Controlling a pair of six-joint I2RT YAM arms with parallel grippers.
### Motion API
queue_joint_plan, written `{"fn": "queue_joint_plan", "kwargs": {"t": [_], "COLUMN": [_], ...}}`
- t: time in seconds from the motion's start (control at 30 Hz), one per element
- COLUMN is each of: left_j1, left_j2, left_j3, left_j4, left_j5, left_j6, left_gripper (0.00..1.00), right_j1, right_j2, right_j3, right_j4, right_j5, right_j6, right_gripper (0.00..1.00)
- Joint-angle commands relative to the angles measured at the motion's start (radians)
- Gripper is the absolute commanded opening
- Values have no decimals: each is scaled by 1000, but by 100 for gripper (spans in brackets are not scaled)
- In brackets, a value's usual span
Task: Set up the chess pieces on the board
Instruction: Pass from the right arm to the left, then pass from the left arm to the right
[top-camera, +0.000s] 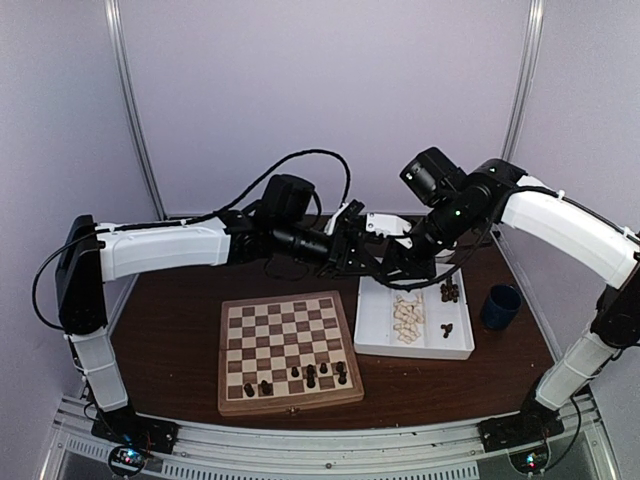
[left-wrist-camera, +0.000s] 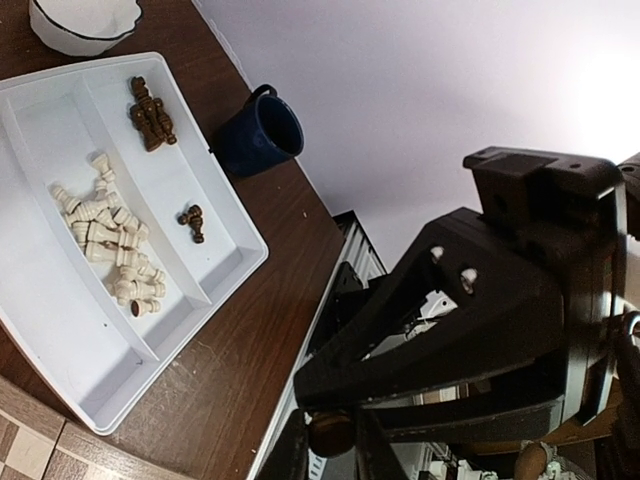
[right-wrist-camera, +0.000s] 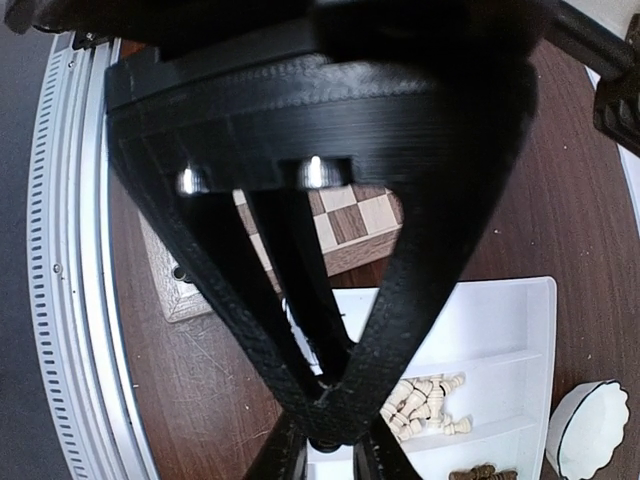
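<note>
Grippers are meeting in the air above the far end of the white tray (top-camera: 375, 322). The left gripper (left-wrist-camera: 330, 452) is pinching a small dark brown piece (left-wrist-camera: 330, 432) at its tips, with its fingers drawn close around it. The right gripper (right-wrist-camera: 325, 438) is pointing down toward the tray. Its fingers are running together at the bottom of its wrist view, but I cannot tell whether they are fully together or gripping anything.

The board (top-camera: 285, 330) is lying flat by the near edge of the surface (top-camera: 170, 340), left of centre, and the tray is sitting just beside it on the right. A handful of dark pieces (top-camera: 311, 378) are standing along the board's near rows. Inside the tray, cream pieces (top-camera: 407, 320) are lying heaped in the middle compartment, and more dark ones (top-camera: 450, 291) are lying in the right compartment.

A blue cup (top-camera: 500, 305) is standing toward the right edge of the surface, and a white bowl (left-wrist-camera: 85, 25) is sitting near the tray's far end.
</note>
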Motion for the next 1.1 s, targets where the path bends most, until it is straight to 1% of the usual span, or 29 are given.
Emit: {"fn": "queue_joint_plan", "kwargs": {"t": [0.0,0.1,0.23,0.3,0.37,0.47,0.57,0.67,0.77,0.8,0.83,0.87,1.07], "left_j1": [30,51,73,81,85,86,87,86,87,86,86,87,86], "left_j2": [-2,-18,-39,-56,-74,-88,-94,-96,-98,-98,-98,-99,-87], "left_j3": [-38,-79,-98,-112,-134,-161,-186,-198,-210,-214,-220,-227,-244], "left_j4": [147,238,278,302,345,428,529,575,597,603,612,623,671], "left_j5": [26,33,34,30,20,19,16,7,-12,-18,-26,-33,-49], "left_j6": [-55,-103,-110,-110,-110,-121,-144,-152,-157,-157,-160,-163,-186], "left_gripper": [11,9,9,8,8,8,8,8,8,8,8,8,8], "right_j1": [1,-20,-66,-116,-187,-324,-412,-428,-422,-420,-417,-416,-388], "right_j2": [-23,-30,-46,-63,-77,-79,-60,-44,-34,-31,-27,-21,-19], "right_j3": [30,29,28,17,2,-43,-127,-254,-390,-424,-446,-455,-440], "right_j4": [22,26,17,16,35,115,293,607,1044,1182,1283,1329,1278], "right_j5": [25,2,-68,-150,-267,-511,-769,-946,-1024,-1031,-1034,-1036,-1043], "right_j6": [15,31,55,75,133,279,507,825,1204,1314,1386,1421,1390], "right_gripper": [21,24,32,38,40,42,45,49,50,50,51,51,50]}}
